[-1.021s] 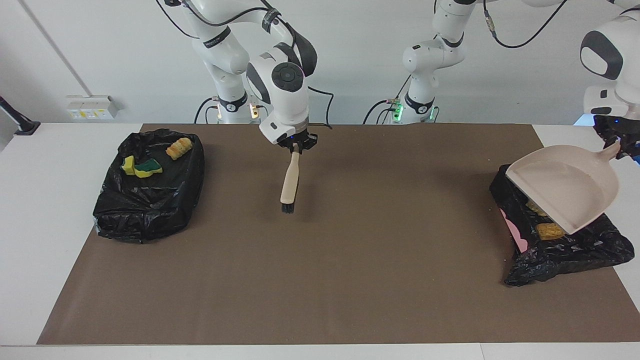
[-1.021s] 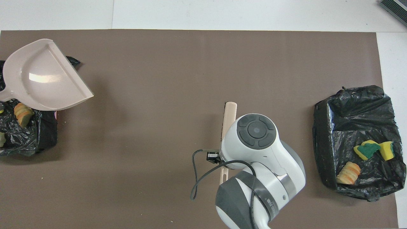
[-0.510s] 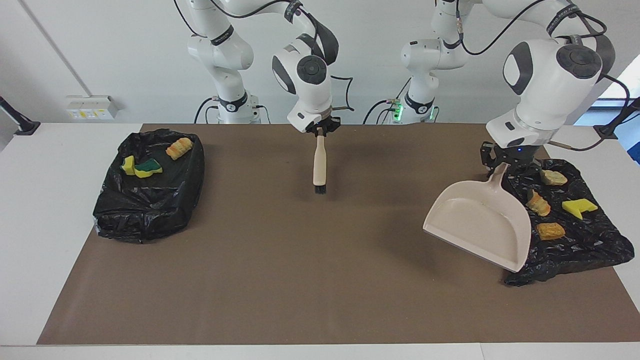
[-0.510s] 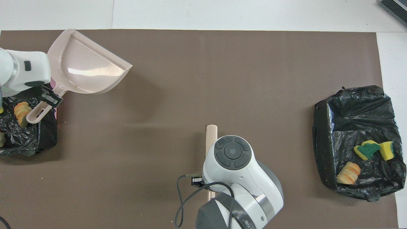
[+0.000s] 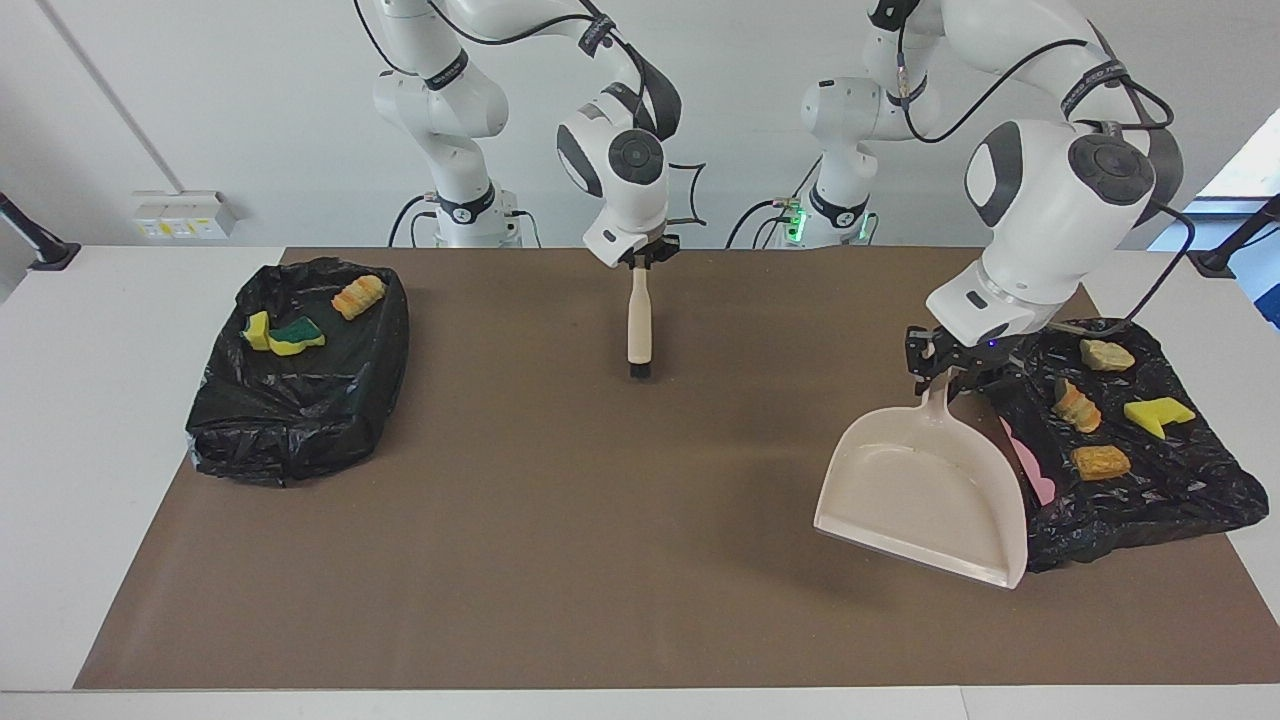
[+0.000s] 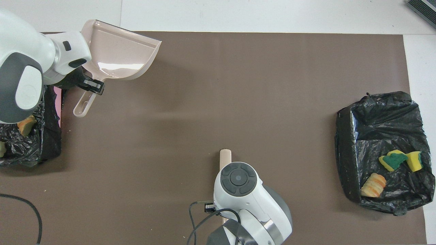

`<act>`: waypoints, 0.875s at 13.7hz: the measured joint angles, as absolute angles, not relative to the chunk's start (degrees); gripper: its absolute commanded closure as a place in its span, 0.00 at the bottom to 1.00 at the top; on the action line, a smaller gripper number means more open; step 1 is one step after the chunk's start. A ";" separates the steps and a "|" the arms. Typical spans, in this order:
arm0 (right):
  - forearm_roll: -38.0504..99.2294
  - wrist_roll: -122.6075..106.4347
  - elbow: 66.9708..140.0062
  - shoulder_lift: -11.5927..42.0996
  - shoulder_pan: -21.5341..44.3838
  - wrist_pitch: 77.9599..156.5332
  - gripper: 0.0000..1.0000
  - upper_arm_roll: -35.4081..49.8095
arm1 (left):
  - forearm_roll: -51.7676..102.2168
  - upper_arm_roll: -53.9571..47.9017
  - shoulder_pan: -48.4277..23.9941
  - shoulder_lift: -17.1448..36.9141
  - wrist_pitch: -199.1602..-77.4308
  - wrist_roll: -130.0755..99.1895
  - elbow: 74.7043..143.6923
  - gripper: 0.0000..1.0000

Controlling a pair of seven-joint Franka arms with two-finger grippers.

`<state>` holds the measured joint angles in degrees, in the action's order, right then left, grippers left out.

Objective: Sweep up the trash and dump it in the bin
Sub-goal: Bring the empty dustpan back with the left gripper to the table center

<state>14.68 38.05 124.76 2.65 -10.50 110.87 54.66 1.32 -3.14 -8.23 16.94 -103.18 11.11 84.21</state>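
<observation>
My dustpan (image 5: 925,495) looks glossy smooth plastic; my brush (image 5: 638,322) handle pale wood; bin liners (image 5: 300,400) crinkled shiny plastic; mat (image 5: 600,520) matt.

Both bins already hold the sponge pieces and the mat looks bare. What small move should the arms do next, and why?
Probably lower the dustpan onto the mat beside the bin at the left arm's end. The left gripper holds it by the handle, tilted in the air, and it looks empty. The trash lies in both bins, none on the mat. The right gripper holds the brush roughly level.
</observation>
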 measured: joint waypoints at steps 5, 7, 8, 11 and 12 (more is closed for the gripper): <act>16.27 38.06 127.24 1.90 -7.89 114.10 1.00 53.48 | 1.35 -4.10 -15.52 26.67 -107.43 -0.56 75.20 1.00; 16.36 38.06 127.67 1.90 -7.89 114.42 1.00 53.37 | 1.34 -5.07 -16.83 28.74 -108.92 -5.09 73.56 1.00; 16.38 38.06 127.82 1.89 -7.89 114.57 1.00 53.37 | 1.29 -5.33 -17.64 29.61 -109.88 -6.94 72.98 1.00; 16.44 38.06 128.63 1.89 -7.89 114.87 1.00 53.36 | 0.59 -5.65 -20.35 31.58 -113.43 -12.30 72.47 1.00; 16.46 38.06 129.08 1.89 -7.89 115.24 0.90 53.36 | 0.44 -5.95 -21.01 32.21 -114.30 -13.50 72.38 1.00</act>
<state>16.46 38.06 129.08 1.89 -7.89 115.24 53.36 0.44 -5.95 -21.01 32.21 -114.30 -13.50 72.38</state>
